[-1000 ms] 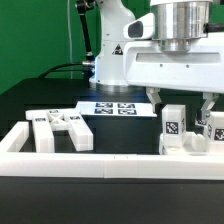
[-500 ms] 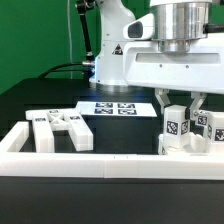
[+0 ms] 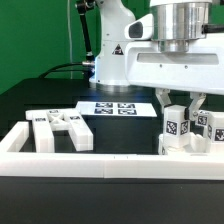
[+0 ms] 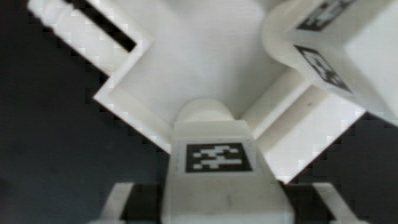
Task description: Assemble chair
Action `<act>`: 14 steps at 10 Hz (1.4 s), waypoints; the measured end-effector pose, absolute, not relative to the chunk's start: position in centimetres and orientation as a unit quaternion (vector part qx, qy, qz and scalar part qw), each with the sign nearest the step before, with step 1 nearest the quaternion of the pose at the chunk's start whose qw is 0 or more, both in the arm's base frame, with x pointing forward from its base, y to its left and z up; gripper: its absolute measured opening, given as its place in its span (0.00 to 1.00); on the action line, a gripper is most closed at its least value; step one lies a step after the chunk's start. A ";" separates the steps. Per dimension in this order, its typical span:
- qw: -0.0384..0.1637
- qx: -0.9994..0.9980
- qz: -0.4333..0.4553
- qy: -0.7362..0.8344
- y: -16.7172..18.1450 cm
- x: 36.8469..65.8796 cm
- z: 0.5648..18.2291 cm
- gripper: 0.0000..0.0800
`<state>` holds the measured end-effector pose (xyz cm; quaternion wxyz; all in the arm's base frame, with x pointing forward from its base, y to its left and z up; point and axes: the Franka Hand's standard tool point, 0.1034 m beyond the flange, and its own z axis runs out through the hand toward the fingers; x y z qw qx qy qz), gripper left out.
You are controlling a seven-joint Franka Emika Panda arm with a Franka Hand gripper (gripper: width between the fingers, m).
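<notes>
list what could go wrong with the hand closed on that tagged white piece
1. The hand seems to grip the tagged piece high up, so it may tilt or slip when lifted.
2. The neighbouring pieces stand right beside it; lifting could knock or drag them.
3. The white rail runs close in front, so a low move that way could snag.

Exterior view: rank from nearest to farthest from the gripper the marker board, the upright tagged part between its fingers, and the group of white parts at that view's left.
1. upright tagged part: held between the fingers of the gripper.
2. marker board: flat on the table, toward the exterior view's left.
3. group of white parts: farthest toward that left.
</notes>
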<state>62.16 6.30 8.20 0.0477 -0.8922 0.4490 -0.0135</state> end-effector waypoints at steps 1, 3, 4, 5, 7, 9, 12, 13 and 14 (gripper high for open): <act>0.048 -0.878 -0.012 0.475 6.3 62.2 8.2 0.36; 0.051 -0.829 -0.004 0.556 6.3 62.3 8.2 0.36; 0.053 -0.805 -0.002 0.591 6.3 62.4 8.1 0.36; 0.054 -0.778 0.000 0.626 6.3 62.4 8.1 0.36; 0.055 -0.737 0.003 0.673 6.3 62.5 8.1 0.36; 0.055 -0.699 0.006 0.713 6.4 62.6 8.1 0.36; 0.057 -0.617 0.014 0.785 6.3 62.7 8.1 0.36; 0.057 -0.584 0.017 0.810 6.3 62.7 8.1 0.36; 0.058 -0.559 0.020 0.827 6.3 62.7 8.1 0.36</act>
